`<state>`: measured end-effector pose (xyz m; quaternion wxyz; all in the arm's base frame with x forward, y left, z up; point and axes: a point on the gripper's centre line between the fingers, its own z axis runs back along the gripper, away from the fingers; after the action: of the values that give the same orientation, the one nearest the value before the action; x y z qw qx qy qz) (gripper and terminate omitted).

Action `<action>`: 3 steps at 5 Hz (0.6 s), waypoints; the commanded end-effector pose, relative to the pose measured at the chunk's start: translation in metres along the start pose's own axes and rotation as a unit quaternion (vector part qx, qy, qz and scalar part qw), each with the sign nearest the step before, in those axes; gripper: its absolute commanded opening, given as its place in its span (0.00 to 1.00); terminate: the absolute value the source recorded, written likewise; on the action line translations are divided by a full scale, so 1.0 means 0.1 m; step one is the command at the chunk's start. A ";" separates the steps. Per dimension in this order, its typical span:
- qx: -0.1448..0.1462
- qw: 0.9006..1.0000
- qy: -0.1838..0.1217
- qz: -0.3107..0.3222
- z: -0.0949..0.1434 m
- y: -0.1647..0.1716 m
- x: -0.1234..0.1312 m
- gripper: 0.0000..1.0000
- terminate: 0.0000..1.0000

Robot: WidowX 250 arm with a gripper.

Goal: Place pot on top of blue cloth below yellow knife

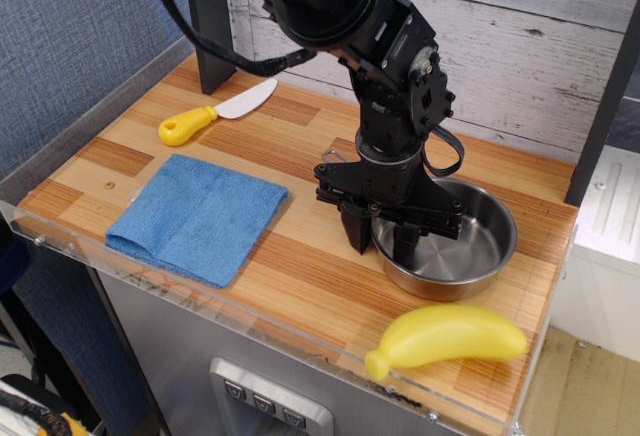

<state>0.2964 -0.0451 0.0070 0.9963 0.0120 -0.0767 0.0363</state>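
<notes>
Pot (pixel 455 246) at right of the wooden surface (pixel 300 266), well apart from blue cloth (pixel 197 214); cloth lying below yellow knife (pixel 213 113). Gripper (pixel 381 239) lowered at the pot's left rim, jaws narrowed astride the wall, one finger outside and one inside; firm clamping not certain. Likely light, rigid and slippery, being thin polished steel; liable to tilt under a one-sided rim grip. Best taken squarely across the rim wall. Banana (pixel 452 335) near the front edge, clear of the pot.
</notes>
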 end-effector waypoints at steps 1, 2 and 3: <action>-0.001 0.994 -0.028 -0.108 0.12 0.01 0.15 0.00 0.00; -0.004 0.985 -0.025 -0.170 0.17 0.00 0.20 0.00 0.00; -0.022 0.979 -0.027 -0.199 0.27 0.00 0.24 0.00 0.00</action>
<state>0.3020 -0.0462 0.0167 0.9843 0.0023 -0.0636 -0.1647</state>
